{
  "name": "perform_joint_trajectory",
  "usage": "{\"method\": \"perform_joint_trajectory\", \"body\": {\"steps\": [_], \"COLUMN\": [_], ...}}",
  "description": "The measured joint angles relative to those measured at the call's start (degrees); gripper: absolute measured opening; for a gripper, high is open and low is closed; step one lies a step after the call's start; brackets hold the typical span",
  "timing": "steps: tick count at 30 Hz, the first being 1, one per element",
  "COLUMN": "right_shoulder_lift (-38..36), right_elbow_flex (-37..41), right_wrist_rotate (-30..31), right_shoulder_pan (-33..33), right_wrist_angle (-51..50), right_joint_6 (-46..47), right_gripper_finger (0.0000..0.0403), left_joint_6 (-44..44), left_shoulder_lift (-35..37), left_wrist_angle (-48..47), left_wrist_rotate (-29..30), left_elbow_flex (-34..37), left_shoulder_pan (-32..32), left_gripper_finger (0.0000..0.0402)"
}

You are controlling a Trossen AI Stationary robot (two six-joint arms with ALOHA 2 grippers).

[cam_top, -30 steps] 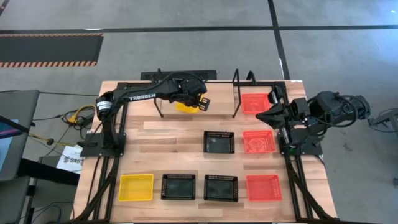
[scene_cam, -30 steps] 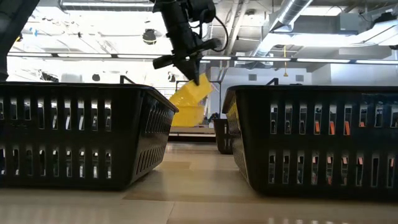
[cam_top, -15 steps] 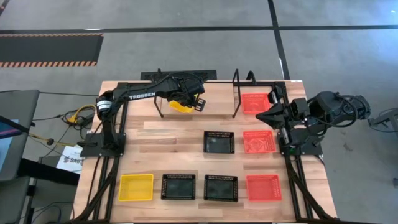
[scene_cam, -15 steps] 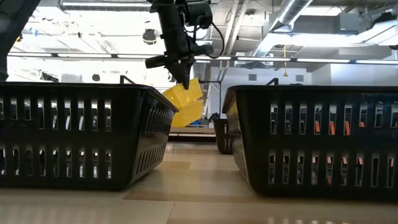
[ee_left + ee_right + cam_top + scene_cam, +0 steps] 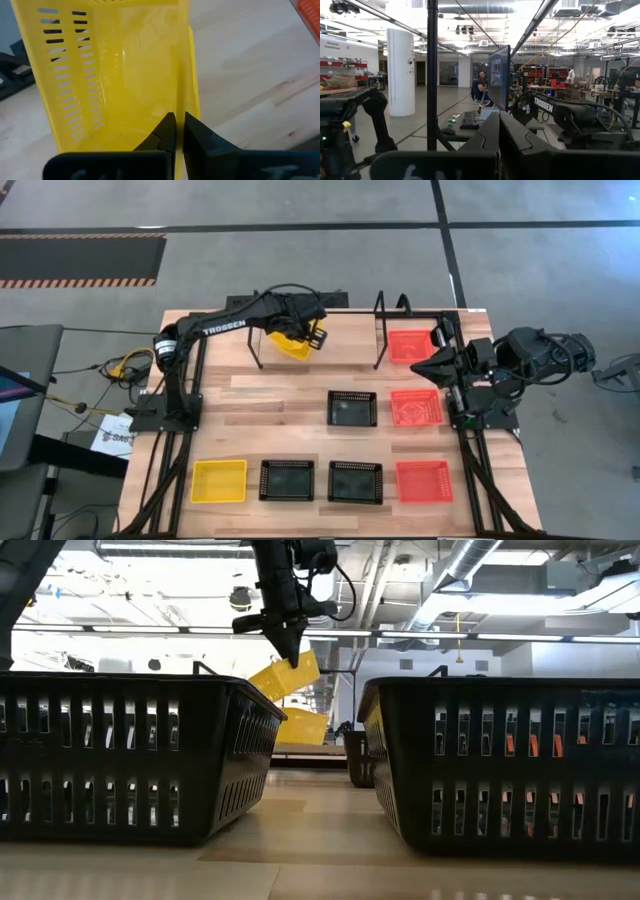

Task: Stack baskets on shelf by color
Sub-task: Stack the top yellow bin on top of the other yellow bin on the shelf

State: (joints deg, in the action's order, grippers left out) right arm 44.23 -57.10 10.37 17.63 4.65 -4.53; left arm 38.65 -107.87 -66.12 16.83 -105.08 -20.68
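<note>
My left gripper [image 5: 297,333] hangs over the left end of the shelf [image 5: 345,342] at the table's far side, shut on a yellow basket [image 5: 288,346]. In the low view that basket [image 5: 284,676] is tilted. More yellow [image 5: 302,727] lies level under it; whether that is a second basket I cannot tell. A red basket [image 5: 410,345] sits to the right of the shelf's right hoop. On the tabletop rest a black [image 5: 352,408] and a red basket [image 5: 416,408]. My right gripper [image 5: 432,366] waits raised at the right, shut on nothing. My left gripper pinches one side wall of the yellow basket at its rim [image 5: 183,102], one finger inside the basket and one outside. The fingers slant down from above. The basket hangs tilted below them [image 5: 292,658]; whether its low end touches anything I cannot tell.
Along the near edge lie a yellow basket [image 5: 219,481], two black baskets [image 5: 287,480] [image 5: 356,481] and a red one [image 5: 424,481]. Black wire hoops [image 5: 380,328] stand at the shelf's ends. The arm frames run along both table sides.
My left gripper has carried the yellow basket a little toward the table's far side and slightly left, over the shelf's left end. The basket has stayed in the hold and has tipped flatter.
</note>
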Motion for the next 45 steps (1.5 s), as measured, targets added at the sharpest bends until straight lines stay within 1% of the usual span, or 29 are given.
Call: {"method": "perform_joint_trajectory", "body": {"steps": [10, 20, 25, 33, 40, 43, 45], "right_shoulder_lift": [0.0, 0.0, -0.02, -0.05, -0.41, -0.52, -0.48], "right_elbow_flex": [0.0, 0.0, 0.0, 0.0, 0.02, 0.0, 0.0], "right_wrist_rotate": [0.0, -0.02, -0.02, -0.02, -0.04, -0.04, -0.02], "right_shoulder_pan": [0.0, 0.0, -0.01, -0.02, 0.48, 0.81, 0.79], "right_wrist_angle": [0.04, 0.06, 0.06, 0.05, -1.0, -0.97, -1.24], "right_joint_6": [-0.05, -0.04, -0.03, 0.0, 0.14, 0.12, 0.07], "right_gripper_finger": [0.0022, 0.0021, 0.0022, 0.0021, 0.002, 0.002, 0.0022], "left_joint_6": [-0.23, -0.03, -0.03, -1.55, -2.69, -5.1, -6.37], "left_shoulder_lift": [0.0, -0.07, -0.14, -4.47, -8.58, -9.13, -9.29], "left_wrist_angle": [0.05, 1.63, 0.38, -4.12, -3.86, -3.09, -2.69], "left_wrist_rotate": [-0.62, -2.71, -3.57, -4.55, -6.41, -8.75, -8.94], "left_elbow_flex": [1.08, 2.3, 2.3, 2.26, 1.78, 1.67, 1.62], "left_shoulder_pan": [-0.16, -0.16, -0.16, 0.09, 0.1, 0.08, 0.15], "left_gripper_finger": [0.0, 0.0, 0.0, 0.0, 0.0, 0.0001, 0.0006]}}
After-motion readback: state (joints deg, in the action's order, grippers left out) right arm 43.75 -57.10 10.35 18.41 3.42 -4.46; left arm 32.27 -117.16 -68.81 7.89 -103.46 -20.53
